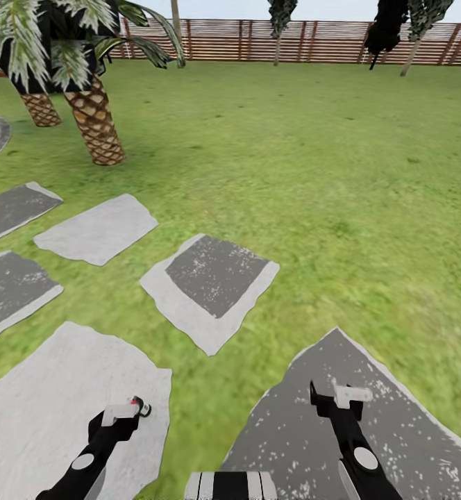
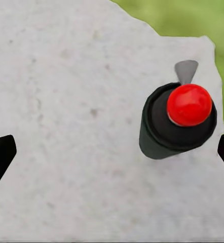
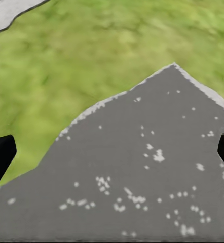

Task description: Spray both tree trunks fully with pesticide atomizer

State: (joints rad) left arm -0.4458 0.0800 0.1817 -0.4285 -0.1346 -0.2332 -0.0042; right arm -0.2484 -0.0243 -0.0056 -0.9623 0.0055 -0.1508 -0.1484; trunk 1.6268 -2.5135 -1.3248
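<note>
**A:** Start at your left; what do you see?

**B:** A short palm (image 1: 91,118) with a scaly trunk stands at the far left of the lawn (image 1: 341,173); near it lie flat paving stones (image 1: 97,228), some pale, some dark grey. My left gripper (image 1: 128,411) hangs over the pale slab (image 1: 29,410) closest to me; its jaws are spread wide, with nothing gripped between them.

**A:** And the pesticide atomizer?

**B:** It stands on that pale slab, just beyond my left fingertips; in the head view only a bit of red and black shows at the gripper's far edge. In the left wrist view the pesticide atomizer (image 2: 178,121) is a black cylinder with a red round cap and a small grey nozzle tab; it sits between my two fingers (image 2: 0,154), nearer one of them, touching neither.

**A:** Further right?

**B:** My right gripper (image 1: 338,399) hangs over a dark speckled slab (image 3: 142,177) with a pale rim; its fingers are parted and hold nothing.

**A:** Any trees?

**B:** Along the brown slatted fence (image 1: 314,40) at the back stand a few thin stems with dark crowns; I cannot tell whether any thick trunk is among them.
</note>
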